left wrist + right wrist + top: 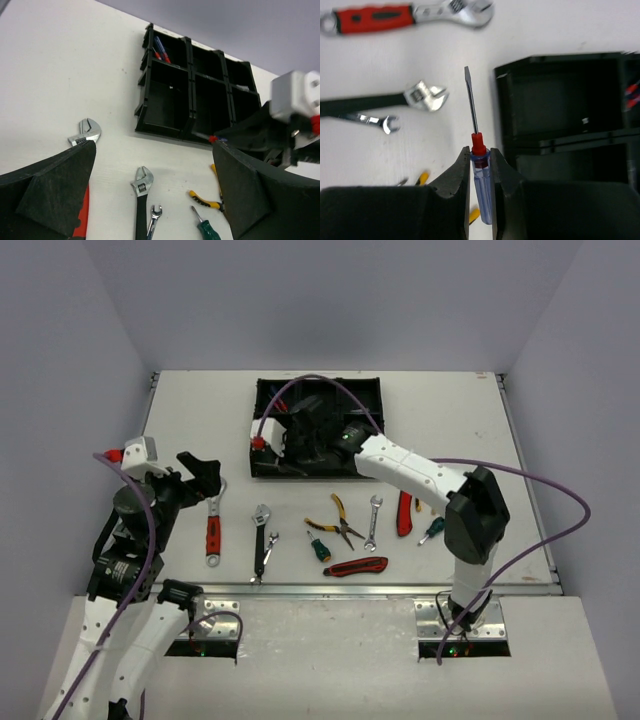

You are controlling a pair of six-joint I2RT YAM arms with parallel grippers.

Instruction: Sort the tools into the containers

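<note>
Right wrist view: a blue-handled screwdriver [482, 186] with a red collar is clamped between the narrowed fingers of the right gripper [479, 152]. Its long axis runs left to right across the scene and the flat tip points left, toward the wrenches. It hangs above the white table [190, 410], just near of the black tray [555, 143], beside the near left compartment [545, 102], not over it. The far left compartment [165, 50] holds red and blue tools.

On the table near of the tray lie a red-handled wrench [213, 530], a black-handled wrench [261, 540], yellow-handled pliers [340, 520], a green screwdriver [318, 547], a silver spanner [373, 523] and a red utility knife [356, 566].

At the left, the left gripper [200, 475] hangs with its jaws wide apart, holding nothing, above the red-handled wrench's head.
</note>
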